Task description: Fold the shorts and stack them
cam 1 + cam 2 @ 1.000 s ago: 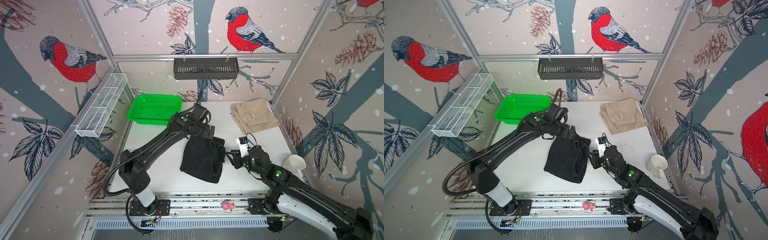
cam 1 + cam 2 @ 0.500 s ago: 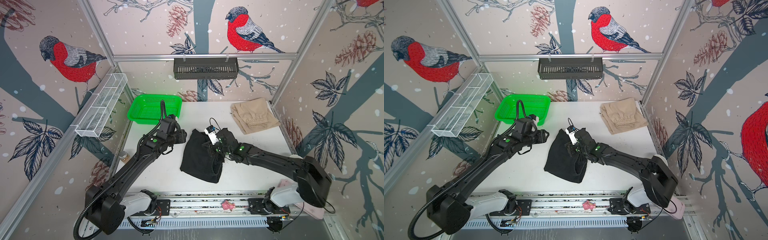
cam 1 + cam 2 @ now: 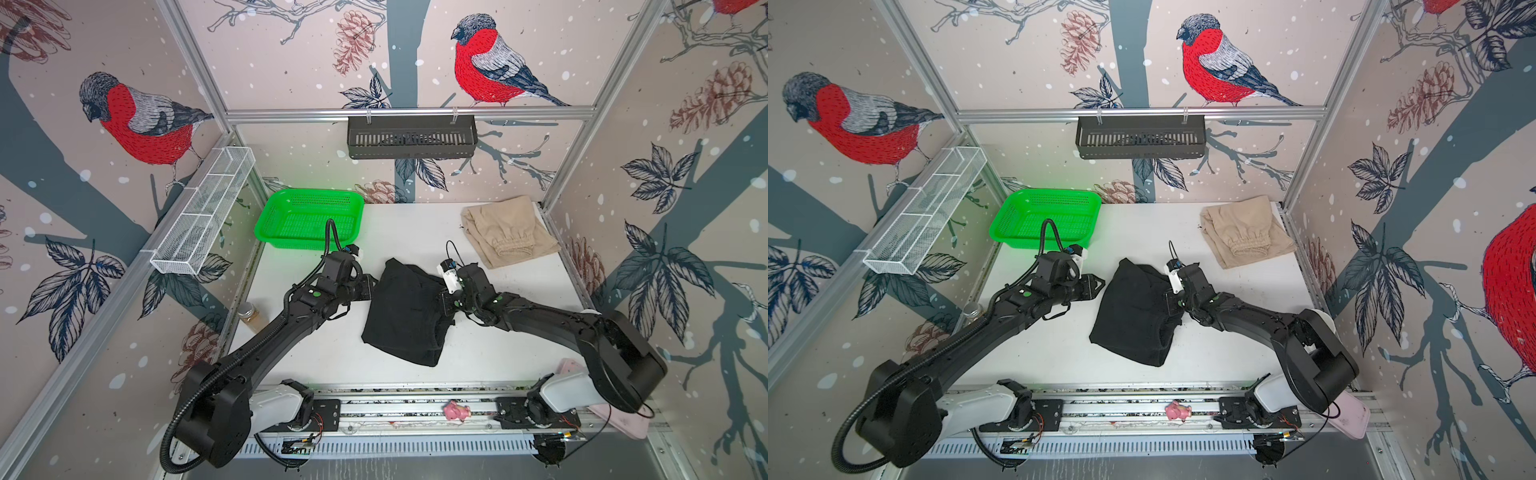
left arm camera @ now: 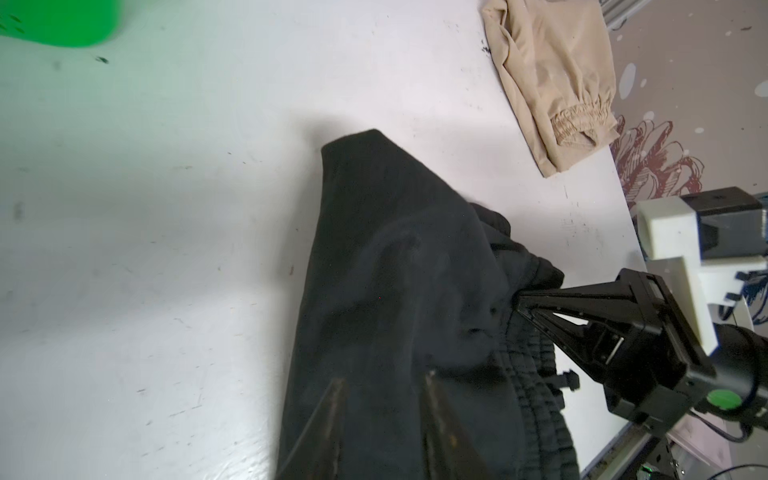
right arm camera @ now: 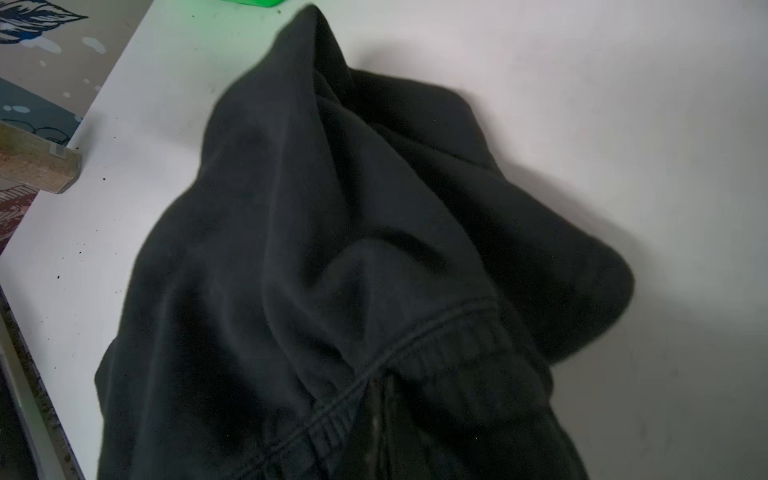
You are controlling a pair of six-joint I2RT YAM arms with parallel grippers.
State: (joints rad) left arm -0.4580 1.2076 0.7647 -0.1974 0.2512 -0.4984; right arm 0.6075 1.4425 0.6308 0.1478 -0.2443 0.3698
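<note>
**Black shorts pinched at the waistband, not yet folded**

Crumpled in the middle of the table (image 3: 490,353): black shorts (image 3: 409,311), loosely doubled over, waistband toward the right arm. Folded at the far right corner, well apart: beige shorts (image 3: 509,230), gathered elastic edge toward the near side.

Right claw (image 4: 519,303) pinched closed on the edge of the black waistband. Left claw (image 4: 385,377) at the opposite edge of the same cloth, jaws standing apart over the fabric, nothing visibly caught between them.

Probably soft, light and limp: likely to sag, bunch and drag on the table rather than keep a shape. Thick ribbed waistband likely the firmest hold. Best taken at its two ends, or at the waistband and a hem corner, to pull flat before folding. Worth catching every layer, not a single ply. Afterwards, onto the beige pair to finish the stack.
</note>
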